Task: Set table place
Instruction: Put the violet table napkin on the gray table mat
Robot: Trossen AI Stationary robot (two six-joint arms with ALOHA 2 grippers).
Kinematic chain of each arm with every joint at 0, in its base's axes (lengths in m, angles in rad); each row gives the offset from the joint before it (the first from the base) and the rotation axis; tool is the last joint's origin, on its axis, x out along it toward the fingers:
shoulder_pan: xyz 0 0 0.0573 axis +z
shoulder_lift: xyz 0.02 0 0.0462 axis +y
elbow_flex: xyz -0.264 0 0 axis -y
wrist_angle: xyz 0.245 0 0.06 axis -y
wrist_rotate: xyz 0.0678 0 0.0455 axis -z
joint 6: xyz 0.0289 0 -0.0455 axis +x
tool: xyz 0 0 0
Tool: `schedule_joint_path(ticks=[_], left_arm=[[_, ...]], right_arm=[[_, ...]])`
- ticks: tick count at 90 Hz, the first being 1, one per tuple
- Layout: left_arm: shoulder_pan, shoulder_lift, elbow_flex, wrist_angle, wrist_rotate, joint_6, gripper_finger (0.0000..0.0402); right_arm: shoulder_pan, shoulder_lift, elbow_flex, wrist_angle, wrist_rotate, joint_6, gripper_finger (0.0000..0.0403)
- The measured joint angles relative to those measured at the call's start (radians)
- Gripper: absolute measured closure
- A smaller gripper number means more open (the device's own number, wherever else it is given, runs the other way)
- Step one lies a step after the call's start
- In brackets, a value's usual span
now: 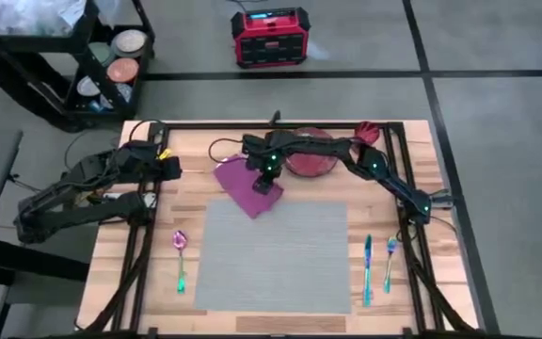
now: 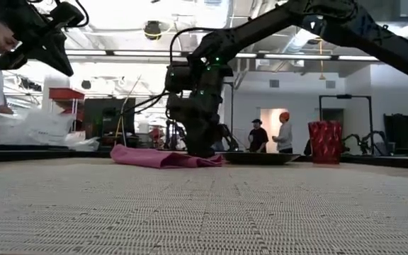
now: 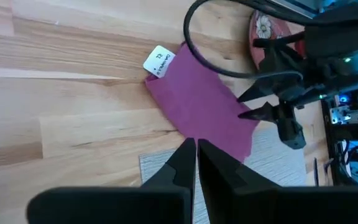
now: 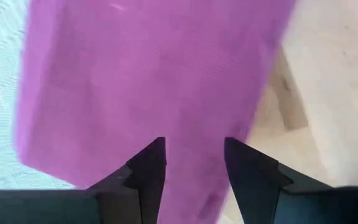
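Note:
The grey placemat [image 1: 276, 254] lies flat in the middle of the light-wood table [image 1: 196, 202]. A folded magenta napkin [image 1: 243, 191] rests partly on the wood and partly on the placemat's far left corner, with a white tag [image 3: 159, 62] at its far end. My right gripper [image 4: 194, 155] is open and points down over the napkin's right part [image 2: 200, 152]. My left gripper [image 3: 196, 149] is shut and hangs clear above the table near its left edge. My right gripper comes down on the napkin's right part [image 4: 191, 106] from above, with its open fingers [image 3: 247, 102] over the cloth. Whether the fingertips touch the cloth, I cannot tell. The napkin lies flat.
A dark red plate [image 1: 310, 155] and a red cup [image 1: 367, 132] stand at the far edge. A spoon [image 1: 181, 259] lies left of the placemat, a knife [image 1: 368, 268] and a fork [image 1: 390, 256] right of it. A black cart [image 1: 83, 66] stands beyond the table, and people move in the room behind.

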Motion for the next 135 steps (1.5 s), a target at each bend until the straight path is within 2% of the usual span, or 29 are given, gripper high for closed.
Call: schedule_joint_path(ticks=[20,30,38,62,74,95,135], left_arm=[[0.000,0.000,0.000,0.000,0.003,-0.001,0.0402],[0.000,0.000,0.000,0.000,0.003,-0.013,0.0402],[0.000,0.000,0.000,0.000,0.003,-0.011,0.0402],[0.000,0.001,0.000,0.001,0.003,-0.011,0.0402],[0.000,0.000,0.000,0.001,0.003,-0.011,0.0402],[0.000,0.001,0.000,0.001,0.003,-0.011,0.0402],[0.000,0.001,0.000,0.001,0.003,-0.008,0.0402]], right_arm=[[0.001,0.000,0.005,-0.012,0.037,-0.024,0.0267],[-0.008,-0.001,0.009,-0.153,0.038,0.002,0.0276],[-0.018,-0.001,0.021,-0.244,0.040,-0.041,0.0279],[-0.027,-0.003,0.023,-0.237,0.050,-0.057,0.0280],[-0.021,-0.003,0.026,-0.223,0.004,-0.047,0.0280],[-0.012,-0.003,0.056,-0.193,-0.008,-0.040,0.0280],[-0.019,0.007,0.062,-0.169,-0.004,-0.020,0.0280]])
